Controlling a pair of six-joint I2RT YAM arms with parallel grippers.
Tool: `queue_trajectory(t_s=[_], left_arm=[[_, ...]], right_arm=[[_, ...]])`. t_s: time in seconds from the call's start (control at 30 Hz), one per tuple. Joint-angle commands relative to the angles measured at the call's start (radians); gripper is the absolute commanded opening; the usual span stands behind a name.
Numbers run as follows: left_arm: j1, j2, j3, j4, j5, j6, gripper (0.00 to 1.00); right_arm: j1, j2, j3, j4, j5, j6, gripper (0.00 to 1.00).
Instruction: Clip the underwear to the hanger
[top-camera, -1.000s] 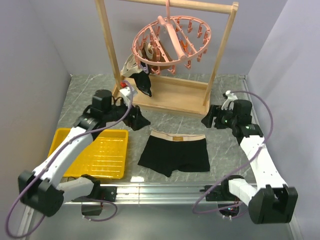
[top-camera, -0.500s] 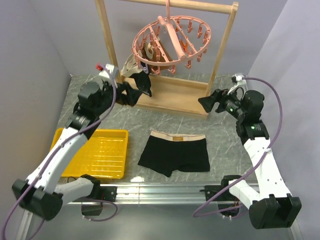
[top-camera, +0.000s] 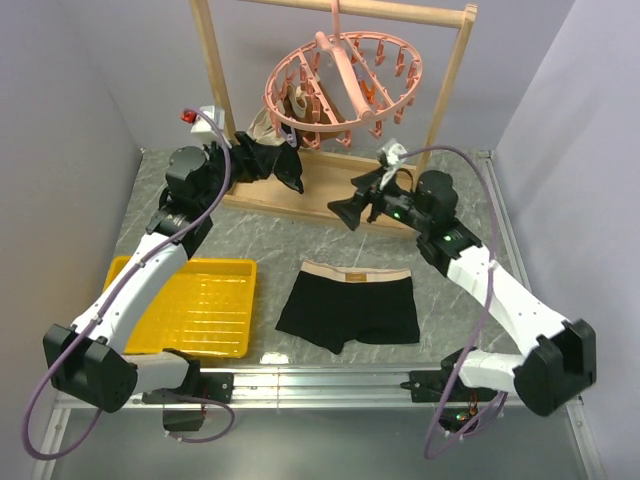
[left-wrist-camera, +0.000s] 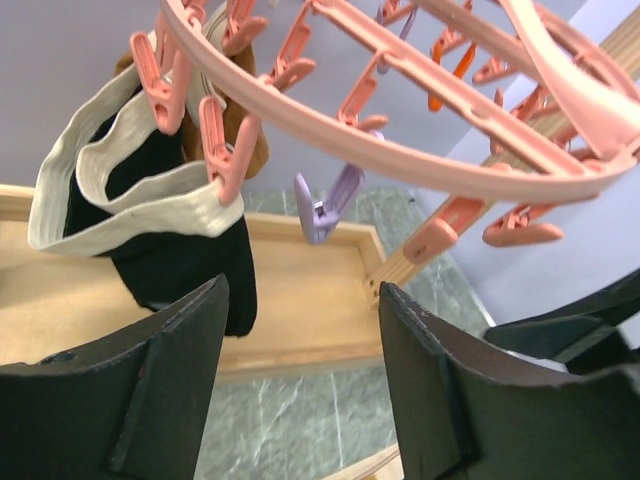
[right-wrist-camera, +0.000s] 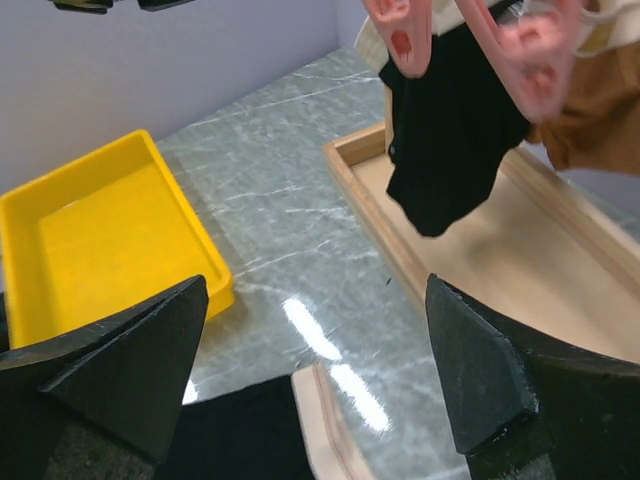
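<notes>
The underwear (top-camera: 348, 308), black boxer briefs with a tan-pink waistband, lies flat on the table in front of the rack; a corner of it shows in the right wrist view (right-wrist-camera: 245, 435). The salmon-pink ring hanger (top-camera: 340, 85) hangs from the rack's top bar, and its ring (left-wrist-camera: 400, 150) and pegs (right-wrist-camera: 400, 30) show in both wrist views. My left gripper (top-camera: 283, 166) is open and empty (left-wrist-camera: 300, 300), raised just below the hanger's left side. My right gripper (top-camera: 350, 211) is open and empty (right-wrist-camera: 315, 290), above the table near the rack base's front edge.
The wooden rack frame (top-camera: 340, 195) stands at the back. Another dark garment with a cream-white band (left-wrist-camera: 130, 190) hangs from the hanger's left pegs, also seen from the right wrist (right-wrist-camera: 450, 150). A brown cloth (right-wrist-camera: 600, 110) hangs behind it. A yellow tray (top-camera: 190, 305) lies front left.
Both arms rose from the table and swung toward the rack. The left gripper moved up to the hanger's left side; the right gripper moved left to the rack base. The underwear stayed put.
</notes>
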Motion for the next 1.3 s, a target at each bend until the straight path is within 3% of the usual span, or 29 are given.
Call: queue_trajectory(t_s=[0.0,0.13,0.23,0.4,0.7,0.9,1.1,1.27], left_arm=[[0.006,0.020,0.033,0.122,0.013,-0.050,0.66],[0.006,0.062,0.064,0.147,0.015,-0.064,0.63],[0.006,0.094,0.095,0.149,0.013,-0.067,0.62],[0.007,0.138,0.128,0.141,-0.014,-0.067,0.59],[0.009,0.196,0.162,0.135,-0.014,-0.075,0.50],[0.007,0.221,0.182,0.138,0.003,-0.078,0.45],[0.007,0.226,0.197,0.126,0.026,-0.087,0.28],[0.007,0.229,0.210,0.097,0.055,-0.087,0.20]], right_arm=[[0.016,0.076,0.091,0.131,0.015,0.011,0.97],[0.015,0.176,0.207,0.124,-0.046,0.065,1.00],[0.016,0.251,0.287,0.072,-0.151,0.018,1.00],[0.052,0.275,0.271,0.134,0.020,-0.017,1.00],[0.108,0.268,0.174,0.326,0.095,-0.045,1.00],[0.173,0.275,0.064,0.481,0.230,-0.128,1.00],[0.190,0.322,0.039,0.673,0.307,-0.165,0.96],[0.188,0.388,0.088,0.737,0.313,-0.180,0.87]])
